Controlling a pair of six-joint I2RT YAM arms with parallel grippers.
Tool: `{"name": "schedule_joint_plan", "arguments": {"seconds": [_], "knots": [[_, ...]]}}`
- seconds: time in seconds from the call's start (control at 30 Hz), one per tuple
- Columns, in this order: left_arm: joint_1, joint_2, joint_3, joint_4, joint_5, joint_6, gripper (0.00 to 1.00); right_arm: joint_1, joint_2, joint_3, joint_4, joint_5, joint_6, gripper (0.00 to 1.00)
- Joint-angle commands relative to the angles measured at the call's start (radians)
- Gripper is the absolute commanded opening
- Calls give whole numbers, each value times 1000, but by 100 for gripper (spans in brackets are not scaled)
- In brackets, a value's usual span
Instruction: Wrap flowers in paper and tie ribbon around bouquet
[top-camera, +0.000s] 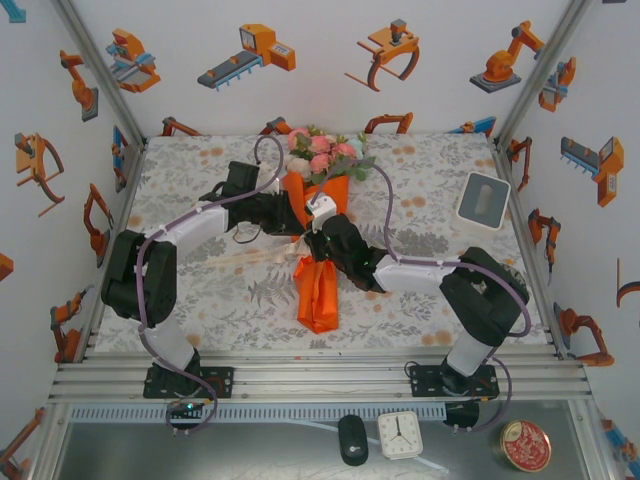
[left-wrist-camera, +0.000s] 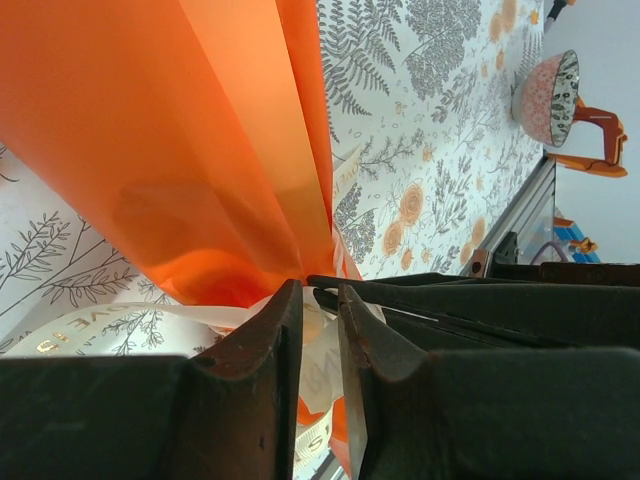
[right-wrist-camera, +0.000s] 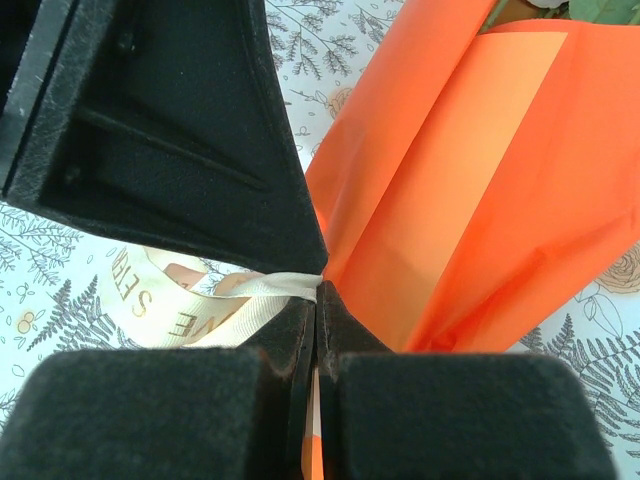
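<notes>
The bouquet lies mid-table, its flowers (top-camera: 320, 150) pointing to the far side above the orange paper (top-camera: 317, 290) cone. Both grippers meet at the cone's waist. My left gripper (top-camera: 296, 214) comes from the left; in its wrist view the gripper (left-wrist-camera: 320, 290) shows a narrow gap, and the cream ribbon (left-wrist-camera: 100, 325) runs loosely through it beside the paper (left-wrist-camera: 200, 150). My right gripper (top-camera: 320, 236) comes from the right; in its wrist view the gripper (right-wrist-camera: 317, 290) is shut on the ribbon (right-wrist-camera: 190, 310), right against the paper (right-wrist-camera: 470, 200).
A white box (top-camera: 483, 200) sits at the table's back right. A patterned bowl (left-wrist-camera: 548, 95) stands near the right edge. A clock (top-camera: 399, 435), a black mouse (top-camera: 352, 440) and a red round tin (top-camera: 525, 445) lie below the front rail.
</notes>
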Motion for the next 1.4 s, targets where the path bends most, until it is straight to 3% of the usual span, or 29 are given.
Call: {"name": "schedule_joint_plan", "arguments": {"seconds": [0.0, 0.13, 0.5, 0.9, 1.37], "knots": [[-8, 5, 1, -67, 27, 21, 29, -7, -12, 21, 19, 2, 2, 0], [-7, 18, 10, -116, -49, 47, 34, -8, -9, 27, 17, -5, 4, 0], [-42, 55, 33, -68, 13, 21, 32, -9, -7, 31, 12, -9, 4, 0], [-38, 36, 48, -45, -7, 27, 31, -9, -5, 31, 6, -55, 6, 0], [-29, 45, 60, -48, -31, 15, 9, -9, -13, 13, 9, -104, 6, 2]]}}
